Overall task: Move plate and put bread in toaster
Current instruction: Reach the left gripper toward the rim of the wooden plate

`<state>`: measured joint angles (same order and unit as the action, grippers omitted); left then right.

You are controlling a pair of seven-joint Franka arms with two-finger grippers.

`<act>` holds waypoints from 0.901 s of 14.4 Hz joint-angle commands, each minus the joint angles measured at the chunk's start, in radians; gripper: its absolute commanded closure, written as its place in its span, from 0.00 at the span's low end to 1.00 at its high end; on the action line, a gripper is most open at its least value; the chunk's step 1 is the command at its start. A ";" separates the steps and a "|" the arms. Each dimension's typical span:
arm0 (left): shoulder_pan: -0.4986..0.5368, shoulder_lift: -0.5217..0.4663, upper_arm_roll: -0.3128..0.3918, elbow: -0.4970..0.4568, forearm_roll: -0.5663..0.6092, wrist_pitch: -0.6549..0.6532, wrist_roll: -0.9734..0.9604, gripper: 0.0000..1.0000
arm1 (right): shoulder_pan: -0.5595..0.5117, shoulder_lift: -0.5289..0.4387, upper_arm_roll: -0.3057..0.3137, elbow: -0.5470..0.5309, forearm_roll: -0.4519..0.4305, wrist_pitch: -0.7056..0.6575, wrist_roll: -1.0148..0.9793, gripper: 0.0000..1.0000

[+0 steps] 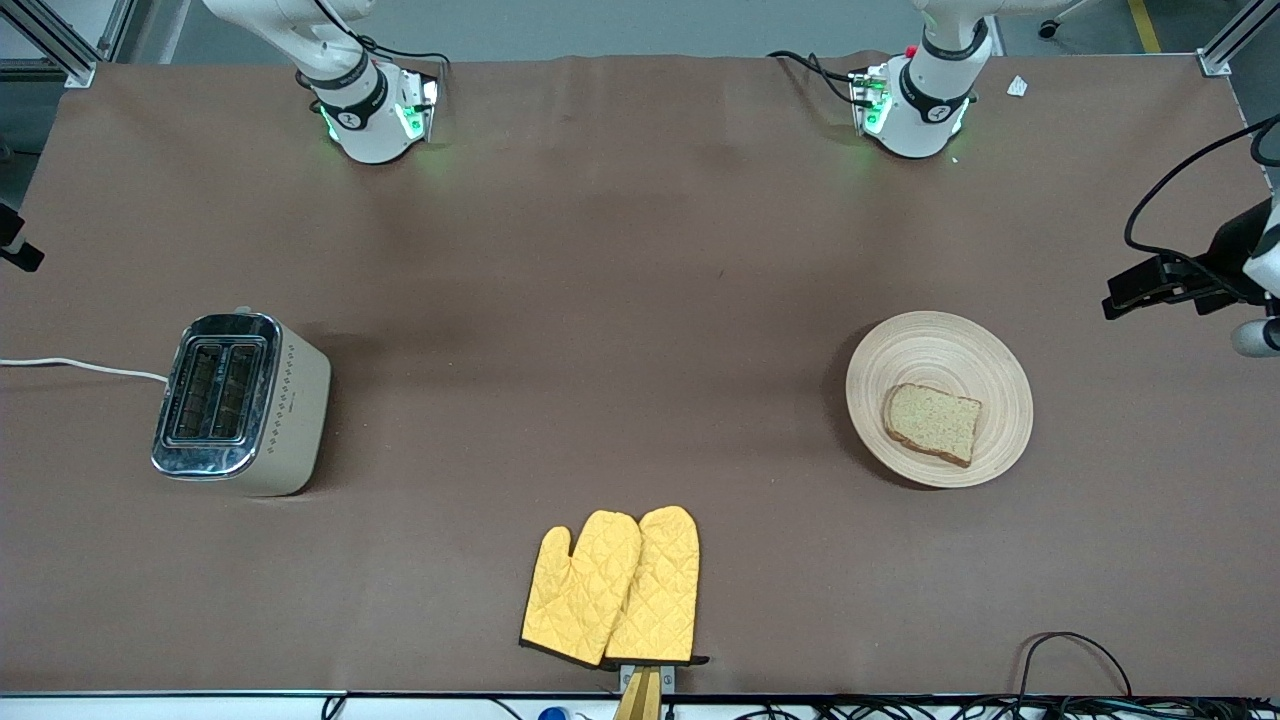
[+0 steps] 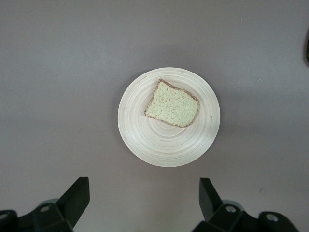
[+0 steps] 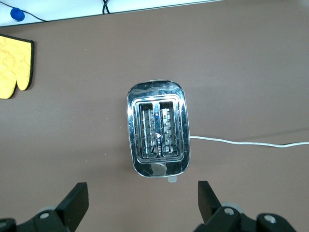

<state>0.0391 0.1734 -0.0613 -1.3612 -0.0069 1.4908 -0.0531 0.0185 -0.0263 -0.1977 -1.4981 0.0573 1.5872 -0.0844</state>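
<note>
The pale wooden plate (image 1: 930,350) lies toward the left arm's end of the table, with the slice of brown bread (image 1: 932,423) flat on its part nearer the front camera. The cream toaster (image 1: 240,400) with a chrome top stands toward the right arm's end, both slots empty. My left gripper (image 2: 143,186) is open and empty, high over the table beside the plate (image 2: 159,145) and the bread (image 2: 172,104). My right gripper (image 3: 142,188) is open and empty, high over the table beside the toaster (image 3: 158,130).
Two yellow oven mitts (image 1: 615,590) lie side by side near the table's edge nearest the front camera, and one shows in the right wrist view (image 3: 14,67). The toaster's white cord (image 1: 80,365) runs off the table's end. Cables lie along that near edge.
</note>
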 commanded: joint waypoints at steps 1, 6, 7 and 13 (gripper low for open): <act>0.019 -0.005 0.003 0.001 -0.024 -0.011 0.091 0.00 | -0.014 0.000 0.006 0.010 0.009 -0.007 -0.006 0.00; 0.045 0.001 0.006 -0.006 -0.033 -0.020 0.084 0.00 | -0.014 0.000 0.006 0.012 0.015 -0.007 -0.005 0.00; 0.094 0.017 0.006 -0.009 -0.089 -0.049 0.091 0.00 | -0.014 0.000 0.006 0.010 0.015 -0.007 -0.005 0.00; 0.364 0.202 0.006 -0.064 -0.254 -0.092 0.247 0.00 | -0.012 0.000 0.006 0.010 0.006 -0.004 -0.008 0.00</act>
<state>0.3499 0.3128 -0.0503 -1.4295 -0.2275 1.3828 0.1288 0.0183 -0.0262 -0.1983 -1.4968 0.0572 1.5870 -0.0846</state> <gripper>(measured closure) 0.000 0.000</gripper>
